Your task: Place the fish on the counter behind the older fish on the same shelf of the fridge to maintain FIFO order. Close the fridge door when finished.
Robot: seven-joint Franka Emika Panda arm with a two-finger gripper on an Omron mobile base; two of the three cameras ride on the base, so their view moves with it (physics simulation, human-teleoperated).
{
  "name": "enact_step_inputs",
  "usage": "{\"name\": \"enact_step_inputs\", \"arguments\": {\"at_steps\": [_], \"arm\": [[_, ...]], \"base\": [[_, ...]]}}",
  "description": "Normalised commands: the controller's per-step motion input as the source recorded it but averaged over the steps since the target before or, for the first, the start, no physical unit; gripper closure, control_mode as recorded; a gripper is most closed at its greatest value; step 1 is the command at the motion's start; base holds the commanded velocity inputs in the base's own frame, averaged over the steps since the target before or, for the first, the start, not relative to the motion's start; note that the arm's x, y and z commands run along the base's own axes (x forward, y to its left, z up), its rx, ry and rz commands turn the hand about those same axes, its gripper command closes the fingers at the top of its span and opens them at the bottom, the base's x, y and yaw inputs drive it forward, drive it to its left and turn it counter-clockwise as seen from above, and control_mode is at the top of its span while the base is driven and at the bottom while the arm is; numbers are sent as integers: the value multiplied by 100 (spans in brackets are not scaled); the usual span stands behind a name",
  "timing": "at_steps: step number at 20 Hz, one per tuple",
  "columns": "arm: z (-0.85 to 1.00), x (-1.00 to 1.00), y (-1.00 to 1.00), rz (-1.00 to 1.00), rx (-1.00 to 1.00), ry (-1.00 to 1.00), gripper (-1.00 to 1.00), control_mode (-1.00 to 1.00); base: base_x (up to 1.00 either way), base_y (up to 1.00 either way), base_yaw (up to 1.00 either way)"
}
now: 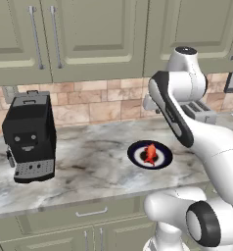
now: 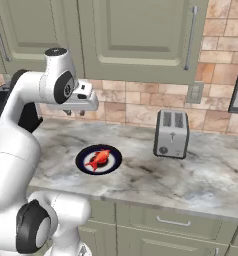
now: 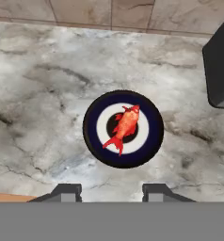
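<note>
The small orange-red fish lies on a round dark-rimmed plate directly below the empty, open two-finger gripper.

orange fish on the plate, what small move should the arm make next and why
Probably lower the gripper straight down toward the orange fish. The fish lies untouched on the dark round plate on the marble counter, and the hand view looks down on it with the fingertips clear above and nothing held between them.
</note>
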Motion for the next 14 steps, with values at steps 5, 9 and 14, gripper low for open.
{"name": "enact_step_inputs", "arguments": {"at_steps": [5, 9, 14], "arm": [[-46, 0, 4, -7, -4, 1, -100, -100], [-100, 0, 7, -13, -5, 7, -100, -100], [-90, 0, -22, -2, 2, 21, -100, -100]], "base": [[0, 0, 0], [0, 0, 0], [0, 0, 0]]}}
